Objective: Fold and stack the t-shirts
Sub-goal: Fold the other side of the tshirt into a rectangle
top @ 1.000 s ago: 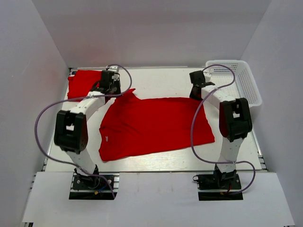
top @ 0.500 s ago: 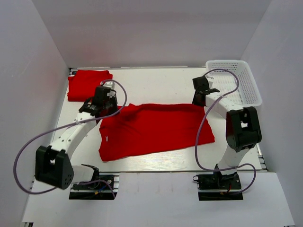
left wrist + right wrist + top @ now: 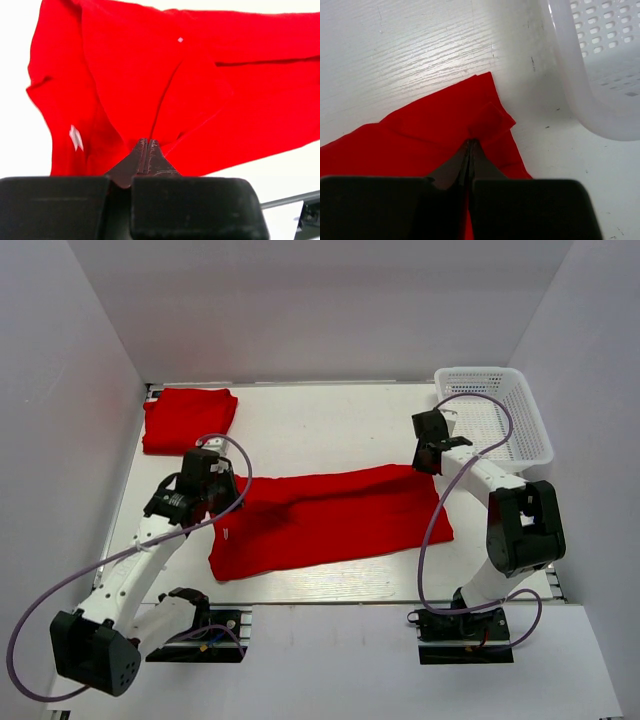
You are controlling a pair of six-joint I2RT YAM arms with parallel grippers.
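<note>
At the far left corner of the white worktop [image 3: 330, 420], a folded red t-shirt [image 3: 188, 418] lay square to the edges, only a little apart from everything else. Nearer the onlooker, the left arm [image 3: 150, 540] reached in from the left. Its left jaws were clamped together on a pinch of cloth at the far left edge of a second, spread t-shirt [image 3: 340, 525], and the wrist view showed folds rising to the tips. The small white neck label [image 3: 75, 137] showed near that shirt's left edge.

The spread t-shirt lay as a wide band across the middle, with a narrow strip of worktop along its near edge. A broad stretch of worktop ran beyond its far edge, between the folded shirt and the basket.

At the shirt's far right corner, the right jaws were shut on a small tuck of cloth. The right arm [image 3: 480, 472] ran back along the shirt's right edge. Just beyond, a white mesh basket [image 3: 532, 415] sat in the far right corner, its wall near those jaws but apart from the cloth.
</note>
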